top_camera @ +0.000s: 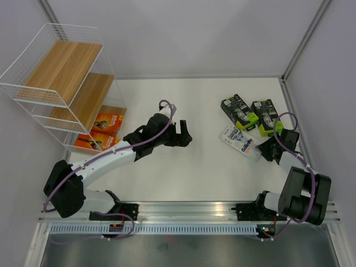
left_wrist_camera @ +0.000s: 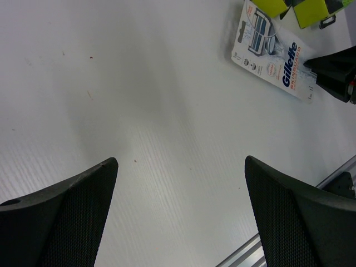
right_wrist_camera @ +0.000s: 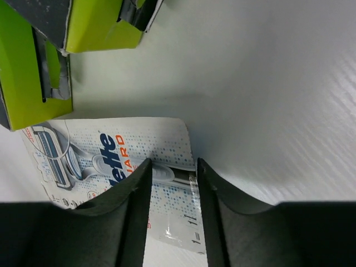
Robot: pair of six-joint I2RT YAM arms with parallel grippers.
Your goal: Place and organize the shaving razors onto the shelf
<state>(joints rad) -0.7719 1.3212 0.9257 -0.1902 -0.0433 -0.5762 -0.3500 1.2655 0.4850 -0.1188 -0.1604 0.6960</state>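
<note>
Five razor packs lie in your view, and two of them are on the shelf (top_camera: 55, 83). One orange box (top_camera: 109, 120) sits beyond a second orange box (top_camera: 94, 141), both on the lowest wood board at the far left of the white table (top_camera: 211, 178).

The other three are grouped at the far right. One black box (top_camera: 238, 111) lies beside another black box (top_camera: 266, 117), both with lime-green ends. A single flat white-blue pack (top_camera: 240, 140) lies at an angle just in front of them, on your side.

Your right gripper (right_wrist_camera: 172, 167) is down at the near end of that flat pack. Its fingers stand at a narrow gap on either side of the pack's short end edge. From the wrist view you cannot tell whether the pads pinch it or only flank it. The lime ends of the two black boxes crowd the pack's far corner, just beyond the fingers.

Your left gripper (top_camera: 181, 133) hangs over bare table at the middle, fingers spread wide with nothing between them, well apart from every pack. Its arm runs diagonally across the ground between the shelf and the three loose packs. A silver rail (top_camera: 183, 210) lines the near edge.
</note>
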